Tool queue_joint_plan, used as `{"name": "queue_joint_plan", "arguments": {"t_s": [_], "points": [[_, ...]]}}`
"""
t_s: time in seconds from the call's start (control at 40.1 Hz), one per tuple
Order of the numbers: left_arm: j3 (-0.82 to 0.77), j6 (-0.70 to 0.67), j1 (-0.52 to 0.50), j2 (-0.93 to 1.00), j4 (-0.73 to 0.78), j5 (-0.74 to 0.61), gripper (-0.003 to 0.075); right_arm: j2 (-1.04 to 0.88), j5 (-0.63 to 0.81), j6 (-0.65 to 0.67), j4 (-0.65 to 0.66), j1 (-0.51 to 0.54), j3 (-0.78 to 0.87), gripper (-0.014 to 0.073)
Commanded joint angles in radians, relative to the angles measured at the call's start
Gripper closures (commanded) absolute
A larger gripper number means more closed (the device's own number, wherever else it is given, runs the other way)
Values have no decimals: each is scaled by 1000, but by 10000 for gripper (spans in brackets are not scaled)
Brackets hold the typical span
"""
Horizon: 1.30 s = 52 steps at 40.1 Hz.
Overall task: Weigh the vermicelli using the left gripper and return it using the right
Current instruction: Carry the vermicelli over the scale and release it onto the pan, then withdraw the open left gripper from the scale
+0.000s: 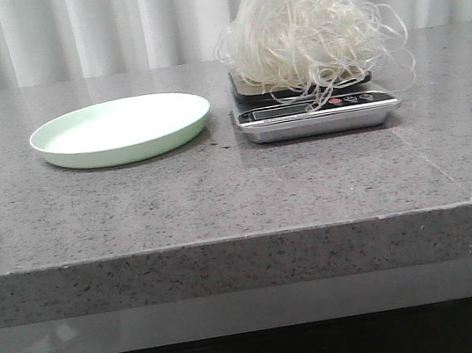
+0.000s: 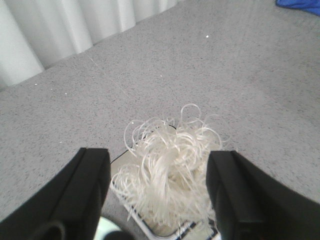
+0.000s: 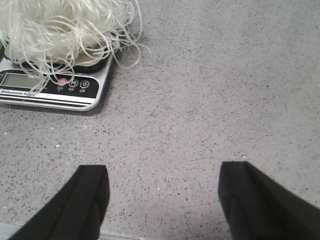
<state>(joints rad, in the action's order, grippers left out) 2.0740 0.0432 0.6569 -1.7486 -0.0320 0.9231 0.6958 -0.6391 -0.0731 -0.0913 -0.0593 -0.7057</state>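
On the far right part of the grey stone counter point(image 1: 221, 196), the vermicelli point(image 1: 308, 37) sits heaped on the platform of the kitchen scale point(image 1: 317, 111), with loose loops spilling over the display and buttons. The pale green plate point(image 1: 121, 130) lies bare to the scale's left, near the far edge too, with a strip of counter between them.

You have the left gripper point(image 2: 160, 195) spread wide above the heap, a finger point(image 2: 90, 192) on each side and neither touching the strands, so it holds nothing. Your right gripper point(image 3: 162, 200) is also spread and empty, over bare counter on the near right side of the scale.

Judging by this, the weighing half looks done and the return falls to your right arm. Lift the left arm straight up first, so no loop catches on a finger and drags the heap off the scale. Then bring the right gripper over the middle of the tangle, not its fringe, and come down with the jaws wide enough to take in most of the bulk. Stop short of the platform, so you neither press nor shift the scale. Squeeze gently but fully, since the strands look springy and could slip out. Rise high before crossing to the plate, because trailing loops may snag on the scale's edge.
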Motion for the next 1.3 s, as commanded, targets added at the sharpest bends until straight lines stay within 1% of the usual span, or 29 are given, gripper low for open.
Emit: {"name": "queue_joint_plan", "arguments": {"t_s": [0.0, 0.075, 0.224, 0.424, 0.574, 0.748, 0.923, 1.023, 1.122, 1.272], "points": [[-66, -2, 9, 123, -11, -56, 219, 4, 57, -8, 4, 6, -34, 17], [-156, -2, 9, 182, -11, -87, 219, 4, 57, -8, 4, 6, -34, 17], [-387, -2, 9, 328, -11, -186, 219, 4, 57, -8, 4, 6, -34, 17], [-680, -2, 9, 527, -11, -260, 219, 4, 57, -8, 4, 6, -34, 17], [-868, -2, 9, 688, -13, -303, 219, 4, 57, -8, 4, 6, -34, 17], [-1061, -2, 9, 891, -13, -310, 219, 4, 59, -8, 4, 6, -34, 17], [-1212, -4, 9, 1081, -15, -308, 219, 4, 101, -8, -1, 6, -34, 17], [-1262, -4, 9, 1162, -15, -308, 219, 11, 138, -8, -4, 6, -41, 17], [-1287, -4, 9, 1217, -15, -304, 219, 77, 127, -8, -4, 6, -88, 17], [-1292, -4, 9, 1229, -15, -302, 219, 225, 82, -8, -6, 3, -210, 17]]}}
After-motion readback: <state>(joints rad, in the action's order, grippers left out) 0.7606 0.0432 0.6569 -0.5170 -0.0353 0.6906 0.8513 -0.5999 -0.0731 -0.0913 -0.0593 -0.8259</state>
